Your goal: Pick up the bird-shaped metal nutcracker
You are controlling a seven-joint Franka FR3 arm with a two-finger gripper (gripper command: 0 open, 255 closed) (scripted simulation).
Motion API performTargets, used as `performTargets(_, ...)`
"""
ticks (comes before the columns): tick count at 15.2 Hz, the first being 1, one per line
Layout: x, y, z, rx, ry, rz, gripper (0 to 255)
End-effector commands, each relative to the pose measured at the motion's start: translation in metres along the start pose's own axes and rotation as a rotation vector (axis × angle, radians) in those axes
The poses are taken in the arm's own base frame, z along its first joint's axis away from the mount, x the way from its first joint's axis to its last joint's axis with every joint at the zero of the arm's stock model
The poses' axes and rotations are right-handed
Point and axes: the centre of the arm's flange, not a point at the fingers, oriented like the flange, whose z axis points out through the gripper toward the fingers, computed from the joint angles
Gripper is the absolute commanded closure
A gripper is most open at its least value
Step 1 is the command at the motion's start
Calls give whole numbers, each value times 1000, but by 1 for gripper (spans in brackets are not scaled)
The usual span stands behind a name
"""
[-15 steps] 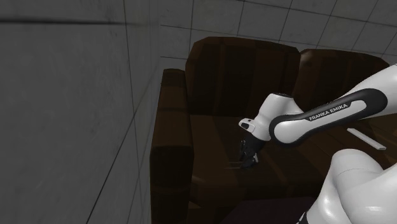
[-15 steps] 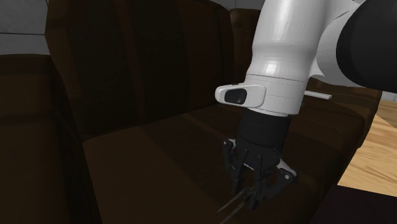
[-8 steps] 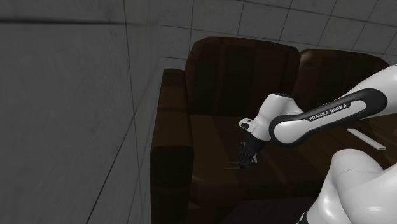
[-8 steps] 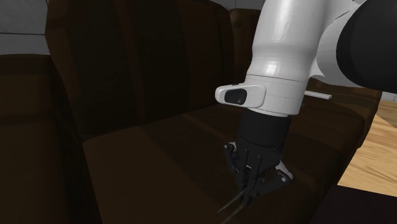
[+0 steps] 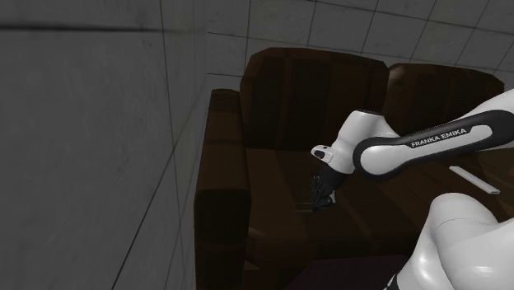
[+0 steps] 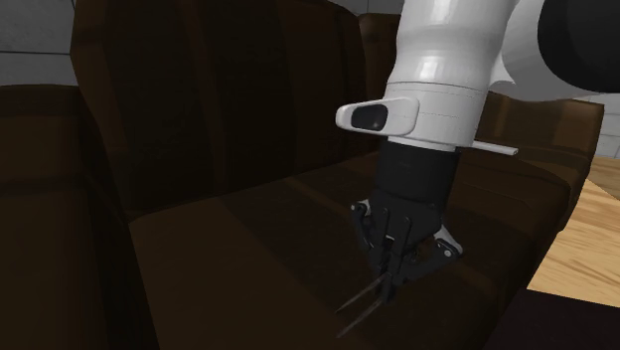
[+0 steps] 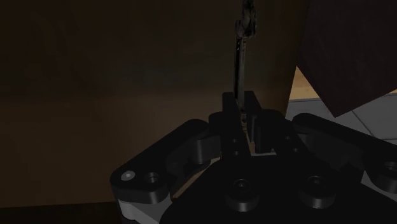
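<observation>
Grasp made, lift in hand: the gripper (image 6: 396, 266) pinches the dark nutcracker (image 6: 364, 300) between its 2 fingers over the brown sofa seat (image 6: 229, 239), so next calls for a steady raise.

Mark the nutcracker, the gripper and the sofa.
nutcracker (image 7: 239, 63), wrist view, on its thin dark shaft beyond the fingers.
gripper (image 6: 394, 274), second exterior view, midway between its fingertips.
sofa (image 5: 221, 156), shoulder view, on its armrest.
</observation>
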Motion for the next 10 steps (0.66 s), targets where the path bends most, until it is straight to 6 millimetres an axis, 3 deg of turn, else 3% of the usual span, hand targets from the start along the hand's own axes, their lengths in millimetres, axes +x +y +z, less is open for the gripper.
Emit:
performTargets(1, 1, -1, -11, 0, -1, 0, 255)
performTargets(8, 9, -1, -48, 0, -1, 0, 255)
performTargets(10, 9, -1, -48, 0, -1, 0, 255)
